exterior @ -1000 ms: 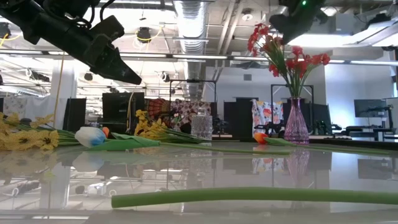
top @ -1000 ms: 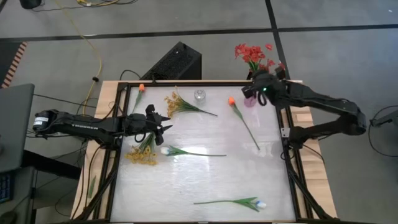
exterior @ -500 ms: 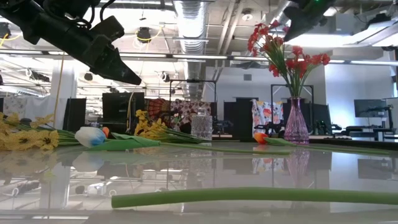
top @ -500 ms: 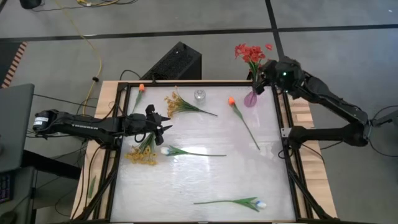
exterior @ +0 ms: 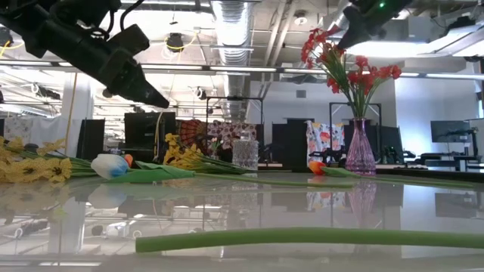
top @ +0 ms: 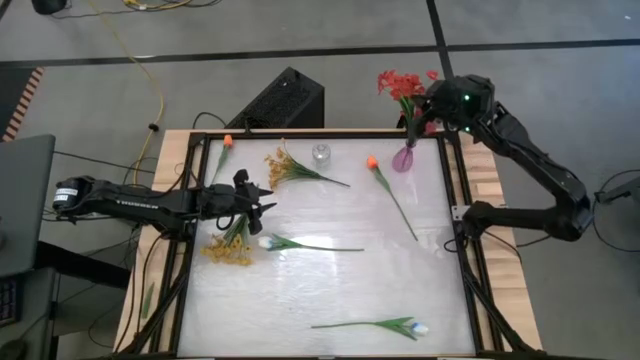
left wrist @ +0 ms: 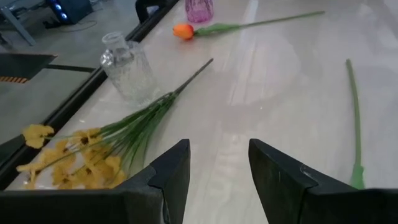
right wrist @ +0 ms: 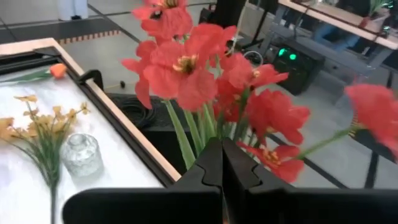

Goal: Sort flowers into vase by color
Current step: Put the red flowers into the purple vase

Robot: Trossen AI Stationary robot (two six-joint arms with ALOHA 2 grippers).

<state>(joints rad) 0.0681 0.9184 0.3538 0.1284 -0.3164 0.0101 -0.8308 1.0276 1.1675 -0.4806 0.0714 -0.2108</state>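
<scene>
Now right gripper [top: 428, 112], closed and empty, is still among red flowers [top: 402, 87] in pink vase [top: 403, 159]; reds done. Left gripper [top: 262, 200] hovers half-open near yellow sprays [top: 228, 245] on counter [top: 330, 280].

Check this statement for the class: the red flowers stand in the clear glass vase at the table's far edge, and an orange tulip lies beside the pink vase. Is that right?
Wrong in one respect. The red flowers stand in the pink vase, not the clear glass vase, which holds nothing; the low view shows this plainly. The orange tulip does lie beside the pink vase.
</scene>
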